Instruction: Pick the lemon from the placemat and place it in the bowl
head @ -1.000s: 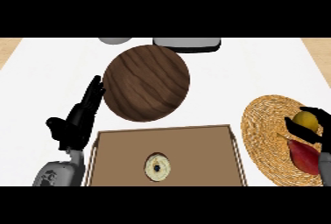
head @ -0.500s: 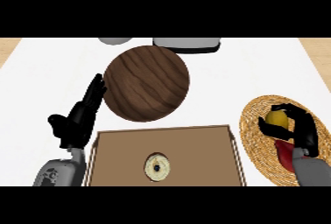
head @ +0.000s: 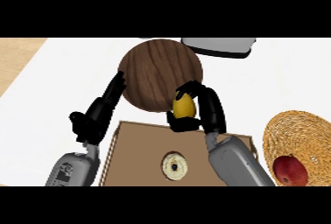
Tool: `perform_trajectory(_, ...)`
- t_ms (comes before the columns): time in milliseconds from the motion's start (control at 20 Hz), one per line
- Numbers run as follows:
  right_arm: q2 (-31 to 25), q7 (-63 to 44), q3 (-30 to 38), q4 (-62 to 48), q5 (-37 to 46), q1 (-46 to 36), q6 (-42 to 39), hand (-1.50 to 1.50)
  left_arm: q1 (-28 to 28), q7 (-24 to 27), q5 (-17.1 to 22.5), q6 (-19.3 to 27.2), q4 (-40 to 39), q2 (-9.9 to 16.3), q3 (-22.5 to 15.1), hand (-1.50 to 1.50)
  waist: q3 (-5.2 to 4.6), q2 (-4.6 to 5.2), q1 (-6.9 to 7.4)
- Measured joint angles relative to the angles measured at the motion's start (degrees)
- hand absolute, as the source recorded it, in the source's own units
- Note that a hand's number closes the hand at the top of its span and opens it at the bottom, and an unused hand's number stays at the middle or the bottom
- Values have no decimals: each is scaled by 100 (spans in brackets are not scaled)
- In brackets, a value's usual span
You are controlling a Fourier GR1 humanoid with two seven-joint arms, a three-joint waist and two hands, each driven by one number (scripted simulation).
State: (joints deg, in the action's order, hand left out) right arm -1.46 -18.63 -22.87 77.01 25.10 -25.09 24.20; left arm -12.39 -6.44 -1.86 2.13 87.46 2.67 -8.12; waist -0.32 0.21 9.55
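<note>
The counter point(head: 58, 78) was white, with a wooden floor strip at the left. The yellow lemon point(head: 185, 106) was held in the curled fingers of the right hand point(head: 202, 109), at the wooden bowl point(head: 161, 74) edge; the left hand point(head: 97, 114) rested with straight fingers

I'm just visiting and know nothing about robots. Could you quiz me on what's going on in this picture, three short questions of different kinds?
1. True or false: the lemon still lies on the woven placemat.
2. Multiple choice: what does the right robot hand hold the lemon over? A) the near edge of the wooden bowl B) the brown tray C) the placemat
3. Fill in: the red fruit left on the placemat looks like an ____.

Key
1. False. The right robot hand has it.
2. A
3. apple

The left robot hand rests open beside the bowl.
</note>
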Motion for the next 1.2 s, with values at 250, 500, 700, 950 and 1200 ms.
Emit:
perform_trajectory(250,103,-705,-1135,84,412,-1013,984,150,-39,-28,-30,-15,-115,-24,-45,0,-2,-41,-11)
perform_trajectory(500,132,-1907,-1781,-121,923,-2183,1531,150,-95,-74,-67,56,-178,-44,-14,0,-13,-87,-117)
perform_trajectory(700,131,-2944,-2015,-378,1198,-3140,1464,150,-68,-30,-86,78,-265,-39,13,0,-20,-111,-199)
perform_trajectory(950,121,-4025,-2022,-833,1298,-4443,1223,150,-61,42,-96,96,-287,-44,34,0,-17,-94,-227)
perform_trajectory(1200,104,-4451,-1913,-1482,1214,-5534,1035,150,-96,103,-77,87,-319,0,114,0,-14,-48,-247)
